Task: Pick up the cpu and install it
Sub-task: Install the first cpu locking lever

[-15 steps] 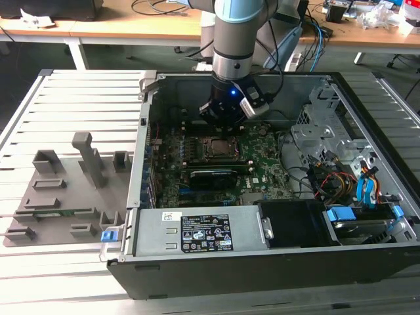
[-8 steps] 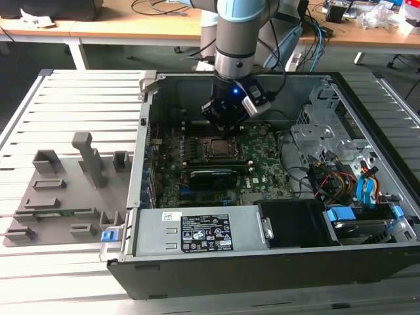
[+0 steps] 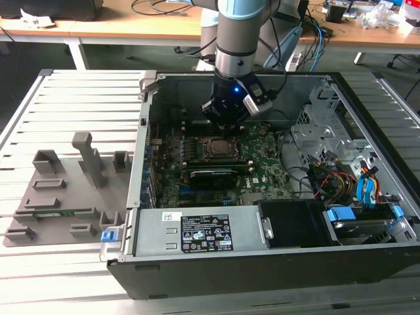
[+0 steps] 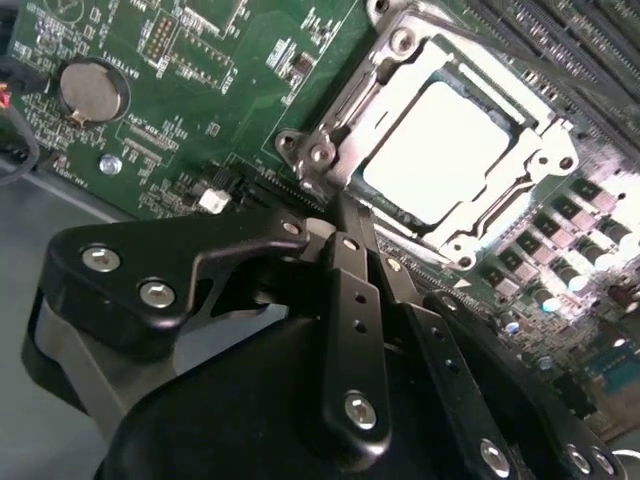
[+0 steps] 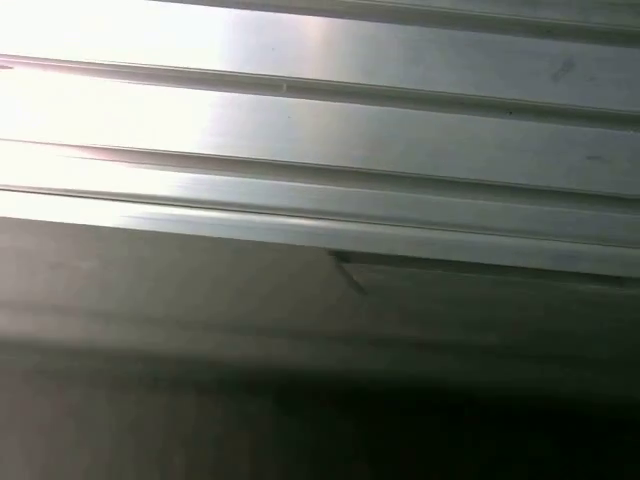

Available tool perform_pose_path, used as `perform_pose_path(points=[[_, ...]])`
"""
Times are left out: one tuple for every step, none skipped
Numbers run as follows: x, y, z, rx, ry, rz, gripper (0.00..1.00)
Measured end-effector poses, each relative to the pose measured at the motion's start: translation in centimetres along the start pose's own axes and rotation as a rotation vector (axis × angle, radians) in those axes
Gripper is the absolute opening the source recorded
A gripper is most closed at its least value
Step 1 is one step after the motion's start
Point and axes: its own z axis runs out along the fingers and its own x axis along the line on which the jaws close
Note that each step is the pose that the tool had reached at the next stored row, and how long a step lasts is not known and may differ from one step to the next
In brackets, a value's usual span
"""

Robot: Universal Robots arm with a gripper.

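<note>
Second wrist view shows the gripper (image 4: 345, 215) pinched together, empty, just beside the cpu (image 4: 435, 150), already seated in its socket (image 4: 395, 70).

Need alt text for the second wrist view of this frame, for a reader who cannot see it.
The cpu, a pale silver square, sits in the metal-framed socket on the green motherboard. The black gripper sits in the foreground with its tip by the socket's edge. A round coin cell battery sits on the board off to one side.
</note>
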Motion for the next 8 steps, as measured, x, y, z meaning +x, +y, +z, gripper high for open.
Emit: perform_pose_path(points=[[0.03,-0.31,0.01,0.0000,0.0000,0.000,0.11],[0.08,-0.76,0.01,0.0001,0.0001,0.000,0.11],[0.11,-1.16,0.02,0.0007,0.0002,0.000,0.11],[0.15,-1.60,0.03,0.0014,0.0002,0.000,0.11],[0.18,-1.88,0.04,0.0019,0.0003,0.000,0.11],[0.19,-2.05,0.04,0.0022,0.0003,0.000,0.11],[0.21,-2.24,0.04,0.0025,0.0003,0.000,0.11],[0.23,-2.46,0.05,0.0026,0.0004,0.000,0.11]])
